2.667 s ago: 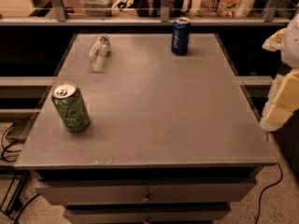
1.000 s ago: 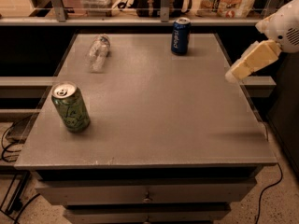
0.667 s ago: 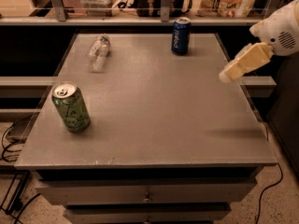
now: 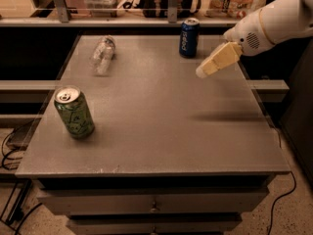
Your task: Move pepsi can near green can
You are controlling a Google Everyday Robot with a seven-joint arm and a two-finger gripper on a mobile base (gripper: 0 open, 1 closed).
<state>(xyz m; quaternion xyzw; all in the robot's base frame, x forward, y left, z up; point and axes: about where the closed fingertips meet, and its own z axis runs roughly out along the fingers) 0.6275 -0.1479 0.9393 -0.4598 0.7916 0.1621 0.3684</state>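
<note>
The pepsi can point(image 4: 189, 37), dark blue with white lettering and a silver top, stands upright near the far edge of the grey table point(image 4: 161, 126), right of centre. The green can point(image 4: 74, 112) stands upright near the table's front left. My gripper point(image 4: 201, 73) reaches in from the upper right on a white arm, its cream fingers pointing down-left. It hovers above the table's right side, a short way right of and nearer than the pepsi can, touching nothing.
A clear plastic bottle point(image 4: 102, 55) lies on its side at the table's far left. A shelf with clutter runs behind the table. Drawers sit under the tabletop. Cables lie on the floor at left and right.
My gripper has swung in from the table's right edge, moving left and towards the pepsi can. The cans and the bottle have not moved.
</note>
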